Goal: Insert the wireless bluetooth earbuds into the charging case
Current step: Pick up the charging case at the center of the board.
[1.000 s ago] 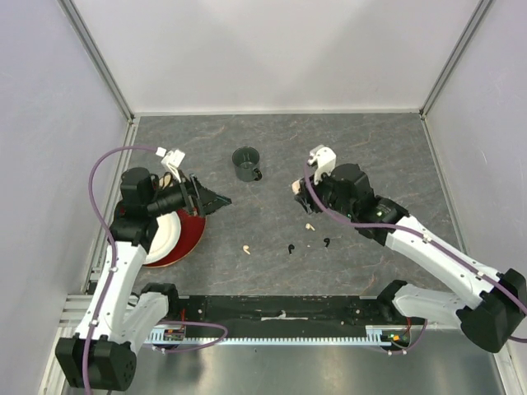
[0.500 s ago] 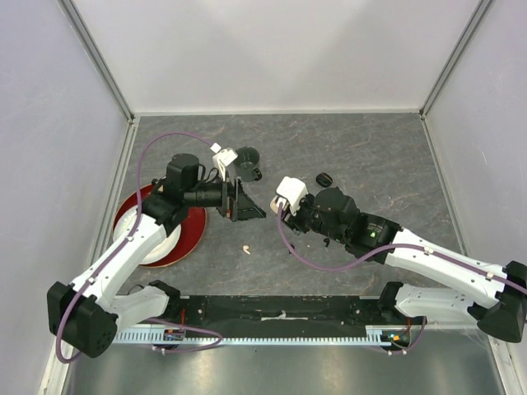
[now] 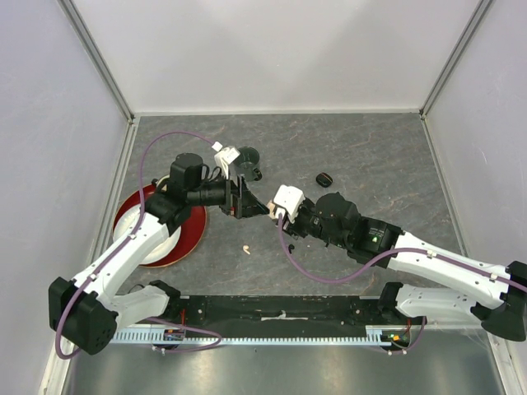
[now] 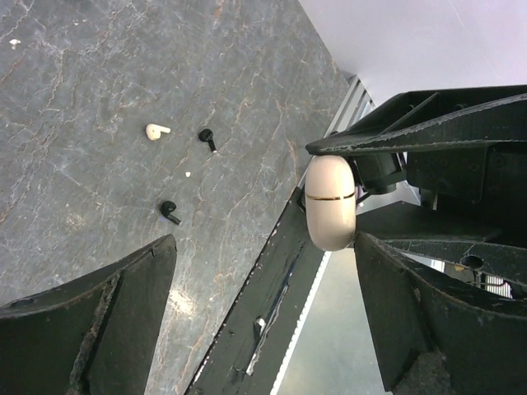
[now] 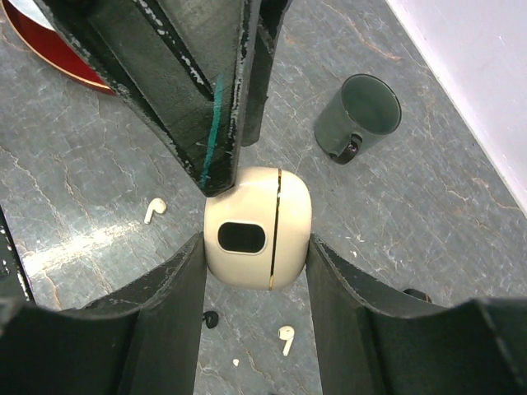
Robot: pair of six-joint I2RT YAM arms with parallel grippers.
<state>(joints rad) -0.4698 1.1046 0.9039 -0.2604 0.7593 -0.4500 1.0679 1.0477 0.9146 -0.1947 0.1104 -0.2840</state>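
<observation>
Starting left of the mug point(image 3: 245, 163) and nearer the arm bases, a red plate point(image 3: 193, 239) lies on the table point(image 3: 370, 148), partly under the left arm. Straight toward the bases from the mug, well apart from it, one cream earbud point(image 3: 245, 248) lies loose on the table. Between that earbud and the mug hangs the left gripper point(image 3: 255, 206), its fingers spread wide and holding nothing. In the right wrist view one of its fingers point(image 5: 189, 90) crosses the top edge of the case point(image 5: 258, 228), though I cannot tell whether it touches. The cream case, lid shut along a thin gold seam, is off the table just to the near right of the mug, pinched at its sides by the right gripper point(image 5: 255, 239). Below it, farther from the mug, lie another cream earbud point(image 5: 286, 336) and two black earbuds point(image 4: 206, 137), all outside the case. Right of the mug, well apart from it, sits a small black oval object point(image 3: 324, 178).
</observation>
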